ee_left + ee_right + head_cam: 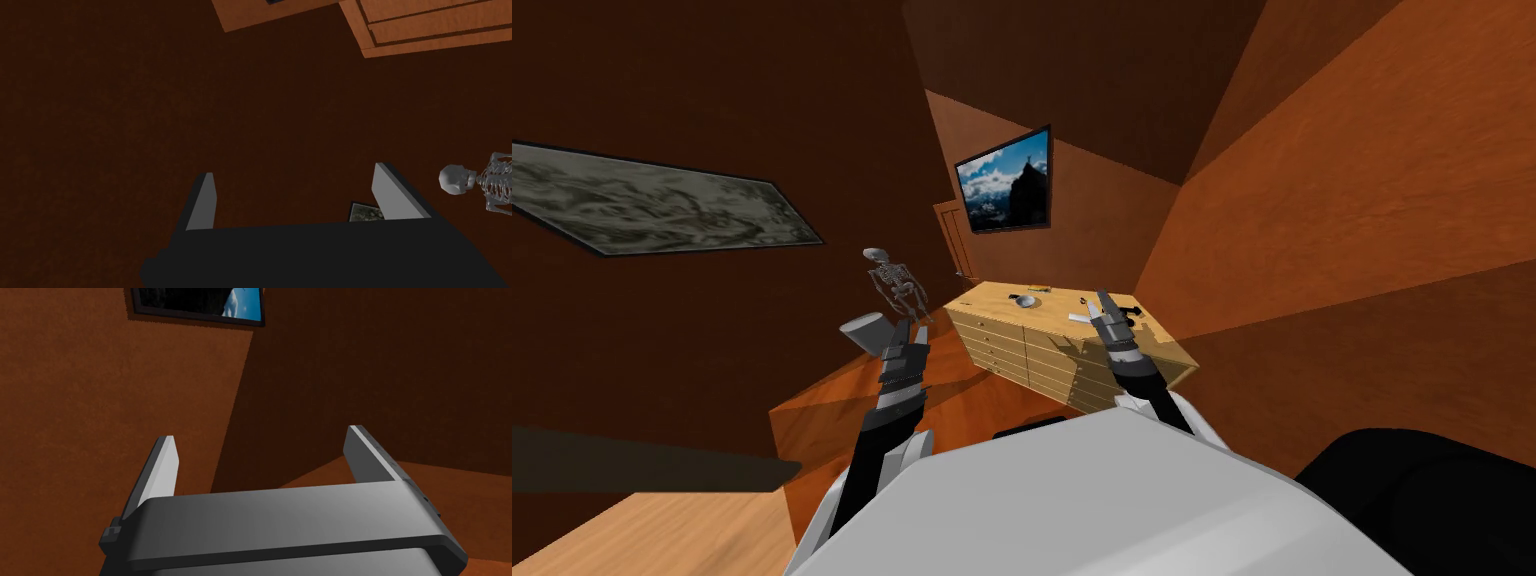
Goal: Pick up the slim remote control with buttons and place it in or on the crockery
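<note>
A light wooden chest of drawers stands against an orange-brown wall, some way ahead of the robot. The step in hand looks like the approach. To do it well, the robot should close in squarely on the front of the chest until its top is within easy reach. It should keep the raised right arm above that top, then bring the fingers down on either side of the remote's narrow width, not its length. Counting from largest to smallest, there is one chest. There are two framed pictures, a long grey one far to the left of the chest and a blue mountain scene above it. One skeleton stands just left of the chest. Two end effectors are raised, the left end effector left of the chest and the right end effector in front of its right part. Both are released, with fingers spread and nothing between them. One grey bowl sits mid-top on the chest — the crockery. Several small items lie on that top, among them a pale flat piece, a tiny yellowish piece, and a slim dark piece at the right end. The last is probably the remote — too small to be sure — and it lies apart from the bowl.
</note>
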`<state>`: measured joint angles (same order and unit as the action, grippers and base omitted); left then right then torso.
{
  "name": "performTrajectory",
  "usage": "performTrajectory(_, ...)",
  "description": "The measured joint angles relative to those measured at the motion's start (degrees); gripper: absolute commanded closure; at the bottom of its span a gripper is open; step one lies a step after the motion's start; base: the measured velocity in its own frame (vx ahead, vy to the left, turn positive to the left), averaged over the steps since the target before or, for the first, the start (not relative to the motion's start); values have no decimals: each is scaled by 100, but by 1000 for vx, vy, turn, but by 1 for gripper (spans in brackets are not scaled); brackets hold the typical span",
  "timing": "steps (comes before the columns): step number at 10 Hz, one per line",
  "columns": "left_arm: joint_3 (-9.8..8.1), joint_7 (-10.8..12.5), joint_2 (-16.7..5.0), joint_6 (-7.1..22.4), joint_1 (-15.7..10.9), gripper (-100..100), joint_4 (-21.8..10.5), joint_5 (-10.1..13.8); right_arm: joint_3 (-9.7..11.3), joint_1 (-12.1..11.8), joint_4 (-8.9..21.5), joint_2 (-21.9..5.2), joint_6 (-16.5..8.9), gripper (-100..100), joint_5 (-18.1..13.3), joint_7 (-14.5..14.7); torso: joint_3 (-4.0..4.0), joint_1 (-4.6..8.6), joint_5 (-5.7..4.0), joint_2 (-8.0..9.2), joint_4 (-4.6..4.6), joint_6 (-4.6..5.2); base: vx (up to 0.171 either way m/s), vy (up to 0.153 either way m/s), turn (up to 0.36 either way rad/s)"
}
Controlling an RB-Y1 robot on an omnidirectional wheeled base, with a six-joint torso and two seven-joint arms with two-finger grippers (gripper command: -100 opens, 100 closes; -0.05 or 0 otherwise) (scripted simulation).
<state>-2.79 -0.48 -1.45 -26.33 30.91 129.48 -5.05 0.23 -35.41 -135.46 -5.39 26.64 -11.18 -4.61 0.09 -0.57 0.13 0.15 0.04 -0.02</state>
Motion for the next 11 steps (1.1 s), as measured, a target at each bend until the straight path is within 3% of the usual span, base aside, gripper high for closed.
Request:
performTrajectory(1,0,0,0,0,0,0,0,0,-108,-172,53,-138,-18,-100,-77,-86,1,0,0,3,0,1,-24,162,229)
performTrajectory(5,-1,0,-1,0,1,0,0,0,-209,-736,289,-350,65,-100,-409,-216,-5,33,-6,-9,-2,3,6,84,145)
performTrajectory(8,-1,0,-1,0,1,0,0,0,-274,-1504,468,-547,113,-100,-815,-288,-8,22,-4,-14,-3,0,32,105,321)
performTrajectory(10,-2,0,-1,0,2,0,0,0,-412,-1813,544,-788,-104,-100,-1029,-429,-11,32,-6,-17,-4,5,31,70,163)
performTrajectory(11,-1,0,-1,0,1,0,0,0,-526,-2019,646,-898,-61,-100,-1096,-485,-8,36,-7,-13,-3,1,20,52,139)
